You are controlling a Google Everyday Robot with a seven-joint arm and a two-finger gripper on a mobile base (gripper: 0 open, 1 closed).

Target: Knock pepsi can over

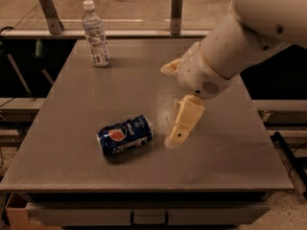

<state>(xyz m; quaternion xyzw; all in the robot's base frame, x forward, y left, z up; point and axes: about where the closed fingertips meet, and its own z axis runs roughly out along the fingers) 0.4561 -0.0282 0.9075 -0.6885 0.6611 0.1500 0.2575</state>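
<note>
The pepsi can, dark blue with a round red-white-blue logo, lies on its side on the grey table, near the front left of centre. My gripper hangs from the large white arm and sits just to the right of the can's end. There is a small gap between them, and the gripper holds nothing.
A clear plastic bottle with a white cap stands upright at the table's back left corner. A rail with metal posts runs behind the table. The white arm covers the back right of the table.
</note>
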